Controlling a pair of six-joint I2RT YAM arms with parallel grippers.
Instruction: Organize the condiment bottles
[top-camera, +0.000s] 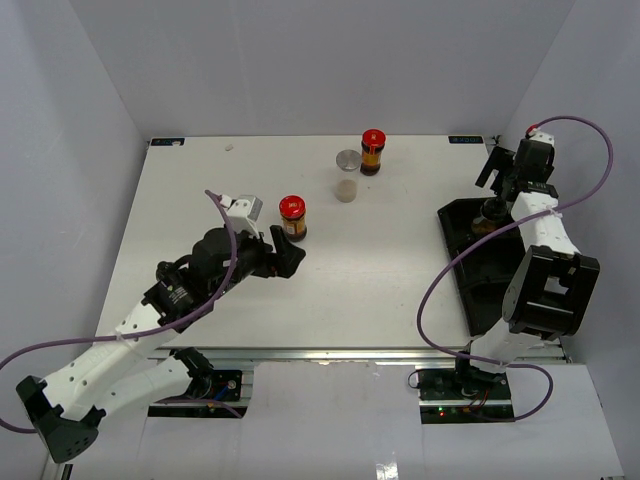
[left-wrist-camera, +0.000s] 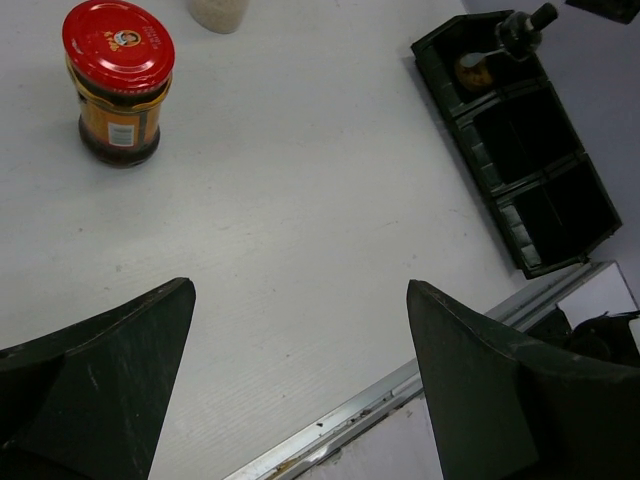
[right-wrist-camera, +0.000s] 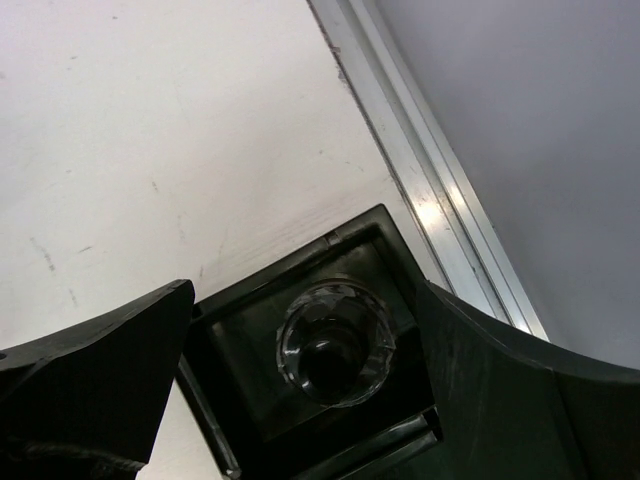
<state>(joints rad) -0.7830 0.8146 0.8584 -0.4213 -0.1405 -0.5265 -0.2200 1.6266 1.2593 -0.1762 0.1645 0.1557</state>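
Observation:
A red-capped condiment bottle (top-camera: 292, 216) (left-wrist-camera: 118, 85) with amber contents stands upright just beyond my left gripper (top-camera: 287, 256) (left-wrist-camera: 300, 287), which is open and holds nothing. Farther back stand the clear bottle with the silver lid (top-camera: 347, 176) and a second red-capped bottle (top-camera: 372, 152). The dark black-capped bottle (top-camera: 490, 212) (right-wrist-camera: 335, 345) (left-wrist-camera: 480, 68) stands in the far compartment of the long black tray (top-camera: 462, 262) (right-wrist-camera: 330, 235). My right gripper (top-camera: 496, 174) (right-wrist-camera: 302, 290) hangs open above it, one finger on either side and neither touching it.
The tray (left-wrist-camera: 520, 240) lies along the table's right edge, and its two nearer compartments hold nothing. A metal rail (left-wrist-camera: 400, 385) runs along the near edge of the table. White walls close in the left, back and right.

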